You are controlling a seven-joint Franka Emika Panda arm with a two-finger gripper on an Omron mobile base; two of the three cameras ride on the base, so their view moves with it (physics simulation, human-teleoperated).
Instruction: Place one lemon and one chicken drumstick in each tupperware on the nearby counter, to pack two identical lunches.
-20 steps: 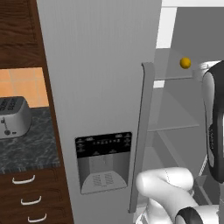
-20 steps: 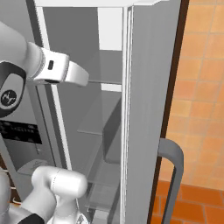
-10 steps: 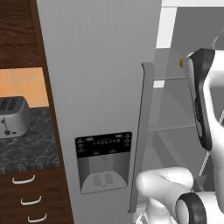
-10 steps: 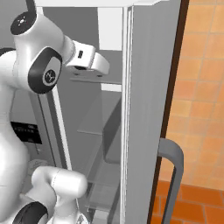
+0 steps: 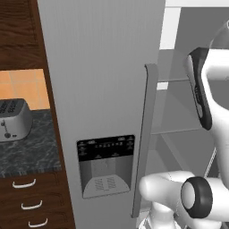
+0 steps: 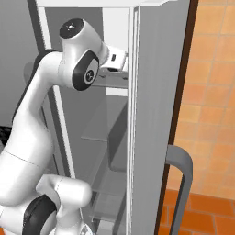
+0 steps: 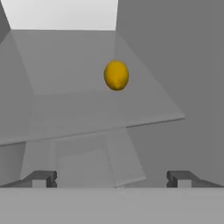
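gripper (image 7: 112, 178): released, jaws spread wide, nothing between them | lemon (image 7: 116, 75): sits on a glass fridge shelf (image 7: 87, 109), well ahead of the fingertips (image 7: 41, 178) (slightly right of centre in hand view) | arm (image 6: 78, 69): reaching into open fridge at upper shelf | counter (image 5: 27, 154): left of fridge, toaster (image 5: 13, 120) on it

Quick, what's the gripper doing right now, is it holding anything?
Gripper: open, fingers spread wide, holding nothing; the lemon sits ahead on the fridge shelf.
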